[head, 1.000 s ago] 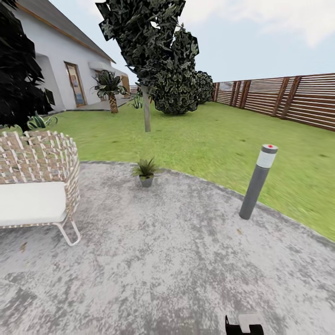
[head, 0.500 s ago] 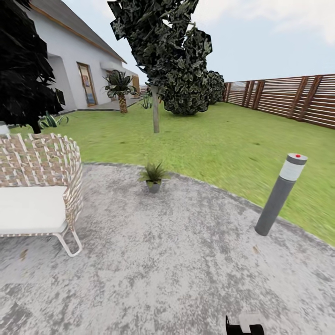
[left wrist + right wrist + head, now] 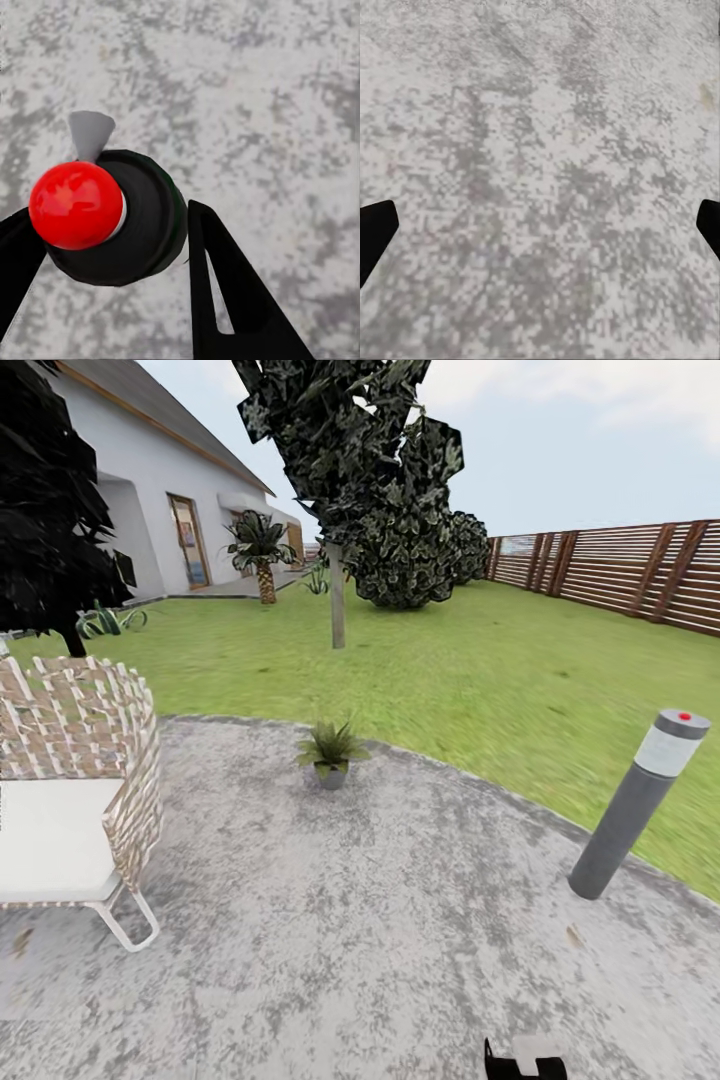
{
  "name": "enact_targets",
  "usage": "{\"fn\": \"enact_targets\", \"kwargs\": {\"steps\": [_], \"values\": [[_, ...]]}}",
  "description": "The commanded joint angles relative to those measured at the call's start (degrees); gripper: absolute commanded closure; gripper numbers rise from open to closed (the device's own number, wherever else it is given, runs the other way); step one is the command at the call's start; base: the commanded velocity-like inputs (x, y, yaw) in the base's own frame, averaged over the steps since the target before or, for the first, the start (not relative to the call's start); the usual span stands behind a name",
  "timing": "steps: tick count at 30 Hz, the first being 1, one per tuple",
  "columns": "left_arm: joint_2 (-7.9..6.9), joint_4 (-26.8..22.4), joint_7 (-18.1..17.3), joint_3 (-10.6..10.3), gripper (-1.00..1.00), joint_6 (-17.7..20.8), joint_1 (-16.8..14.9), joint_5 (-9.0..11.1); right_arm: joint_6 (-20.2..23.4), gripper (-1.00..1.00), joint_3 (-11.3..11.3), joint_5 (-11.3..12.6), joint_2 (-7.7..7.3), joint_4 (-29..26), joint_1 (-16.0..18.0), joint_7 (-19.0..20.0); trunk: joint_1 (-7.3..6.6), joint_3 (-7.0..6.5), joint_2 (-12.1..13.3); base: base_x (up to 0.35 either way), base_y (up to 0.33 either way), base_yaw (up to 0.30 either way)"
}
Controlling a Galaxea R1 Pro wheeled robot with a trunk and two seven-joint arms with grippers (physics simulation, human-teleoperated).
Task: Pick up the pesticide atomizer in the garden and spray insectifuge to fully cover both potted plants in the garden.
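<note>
- My left hand (image 3: 112, 247) is pinching the pesticide atomizer (image 3: 120, 217): its two black fingers (image 3: 225, 292) press against either side of the dark round body, seen from above in the left wrist view.
- The atomizer's glossy red ball cap (image 3: 75, 204) sits on top of that body, and a small grey cone-shaped nozzle (image 3: 91, 133) sticks out just beside the cap.
- Under the atomizer lies the mottled grey paving of the patio (image 3: 255, 97), well below my hand.
- My right hand (image 3: 540, 225) is spread wide, its black fingertips (image 3: 375, 229) standing far apart at the two edges of the right wrist view with bare paving between them.
- In the head view, a black-and-white piece of my own rig (image 3: 525, 1057) shows at the lower edge; I cannot tell which part it is.
- One potted plant (image 3: 331, 750), a low rosette of pointed green leaves in a little grey pot, stands on the patio near its far edge, close to the lawn (image 3: 480, 670).
- A woven chair (image 3: 75, 800) with a white seat cushion stands on the paving to my left.
- A grey bollard lamp (image 3: 640, 805) with a red dot on top leans at the rim of the paving to my right.
- Beyond the lawn stand a dark-leaved tree (image 3: 345, 470), a small palm (image 3: 262, 550), a white house (image 3: 140, 490) and a brown slatted fence (image 3: 620, 570).
</note>
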State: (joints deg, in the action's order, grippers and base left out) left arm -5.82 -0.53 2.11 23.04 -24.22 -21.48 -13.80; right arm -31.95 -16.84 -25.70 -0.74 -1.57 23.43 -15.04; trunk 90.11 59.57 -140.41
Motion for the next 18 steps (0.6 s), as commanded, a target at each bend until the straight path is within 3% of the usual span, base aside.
{"fn": "enact_targets", "kwargs": {"steps": [1, 8, 18], "values": [[-0.02, 0.09, 0.26, 0.34, 1.0, -0.21, -0.05, -0.61, -0.13, -1.0, -0.29, -0.61, 0.02, 0.08, 0.03, -0.34, 0.02, 0.05, -0.02, 0.337, 0.0, 0.215], [-0.06, 0.09, 0.26, 0.34, 1.0, -0.21, -0.05, -0.61, -0.14, -1.0, -0.29, -0.58, 0.04, 0.08, 0.04, -0.43, 0.02, 0.05, -0.02, 0.337, 0.0, 0.224], [-0.06, 0.09, 0.26, 0.34, 1.0, -0.21, -0.05, -0.61, -0.15, -1.0, -0.29, -0.58, 0.0, 0.08, 0.04, -0.52, 0.02, 0.05, -0.02, 0.337, 0.0, 0.013]]}}
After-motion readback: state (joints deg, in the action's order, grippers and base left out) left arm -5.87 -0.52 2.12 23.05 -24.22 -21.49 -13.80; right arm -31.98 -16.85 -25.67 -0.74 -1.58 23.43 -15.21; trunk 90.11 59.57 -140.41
